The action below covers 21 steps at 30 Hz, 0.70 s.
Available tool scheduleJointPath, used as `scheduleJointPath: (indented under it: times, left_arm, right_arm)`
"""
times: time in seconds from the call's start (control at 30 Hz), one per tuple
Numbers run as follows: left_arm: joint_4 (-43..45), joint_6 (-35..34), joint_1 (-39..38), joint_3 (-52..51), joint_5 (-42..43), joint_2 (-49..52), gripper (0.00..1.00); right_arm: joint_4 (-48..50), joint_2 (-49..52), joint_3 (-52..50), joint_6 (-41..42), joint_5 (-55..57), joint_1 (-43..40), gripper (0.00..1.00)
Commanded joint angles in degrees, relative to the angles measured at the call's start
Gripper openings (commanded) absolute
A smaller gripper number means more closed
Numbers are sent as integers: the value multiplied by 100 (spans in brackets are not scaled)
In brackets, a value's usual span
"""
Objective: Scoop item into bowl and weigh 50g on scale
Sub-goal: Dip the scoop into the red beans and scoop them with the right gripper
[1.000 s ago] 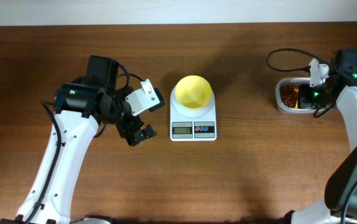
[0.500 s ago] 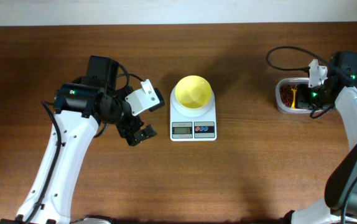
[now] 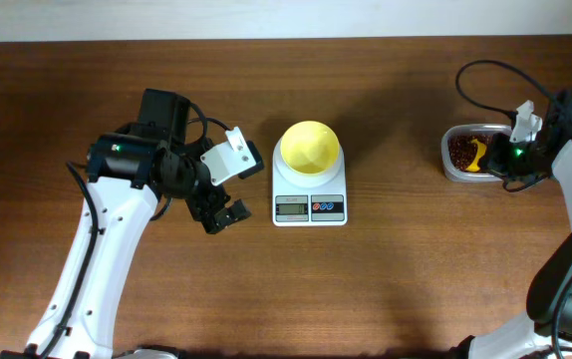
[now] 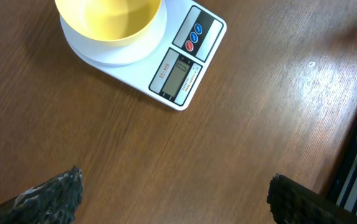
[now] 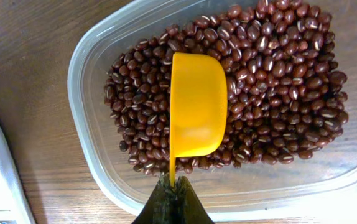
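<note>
The pale yellow bowl (image 3: 310, 146) stands empty on the white scale (image 3: 309, 195) at table centre; both show in the left wrist view, bowl (image 4: 109, 18) and scale (image 4: 185, 68). Dark red-brown beans (image 5: 272, 74) fill a clear tub (image 5: 97, 162) at the far right (image 3: 462, 152). My right gripper (image 5: 173, 190) is shut on the handle of a yellow scoop (image 5: 196, 102), whose cup lies turned over on the beans. My left gripper (image 4: 172, 196) is open and empty above the bare table, left of the scale.
The clear tub's near rim lies beneath my right gripper. The left arm (image 3: 156, 165) hovers beside the scale's left edge. A wall edge runs along the table's far side.
My right arm has drawn back to the right, away from the tub's middle, and the yellow scoop now shows on the beans. The left arm has not moved.
</note>
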Motion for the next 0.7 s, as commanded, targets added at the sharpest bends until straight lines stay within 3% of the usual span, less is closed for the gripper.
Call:
scheduleJointPath:
  times: [0.0,0.37,0.67]
  left_arm:
    - [-2,92,31,-37,63,11,99]
    - [-2,92,31,-37,61,11,99]
    - [-2,92,31,-37,61,11,99]
  right_arm:
    - [-225,195,-116,531,-55,-55,4]
    - [-282,197,-116,1906,-422,-55,4]
    - [-278,195,-116,1432,-417,-55,4]
